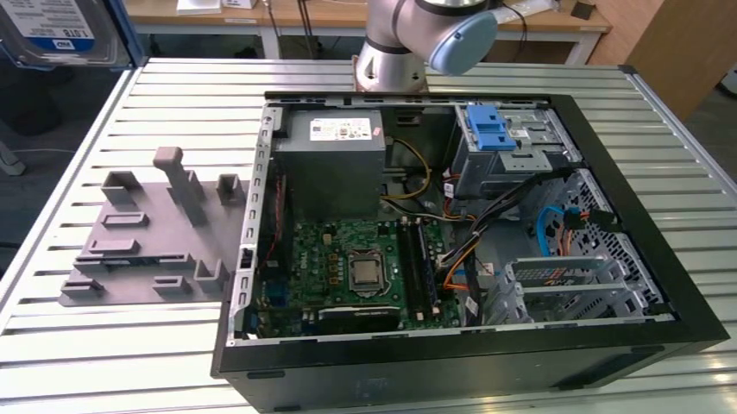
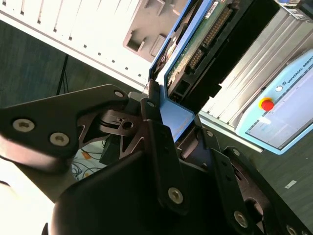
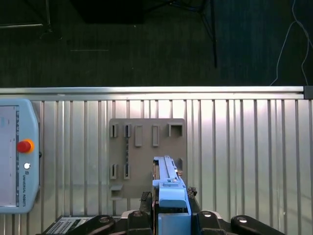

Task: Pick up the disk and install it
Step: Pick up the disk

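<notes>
Disk (image 3: pixel 166 171) | held edge-on in tool (image 3: pixel 168 198), clamped on its sides | grey fixture (image 3: pixel 146 152) on table (image 3: pixel 244 147) beyond

Disk (image 3: pixel 166 172) in gripper (image 3: pixel 169 197) over holder (image 3: pixel 146 152); holder on table (image 3: pixel 244 156) beside case (image 1: pixel 461 366)

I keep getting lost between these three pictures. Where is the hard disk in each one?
Exterior view: the disk is in the upper corner at the exterior view's left, label showing.
First wrist view: the disk is edge-on, clamped in the tool, above the grey slotted plate.
Second wrist view: the disk shows its circuit-board side.
Shared landmark: the grey slotted plate on the ribbed table.
</notes>
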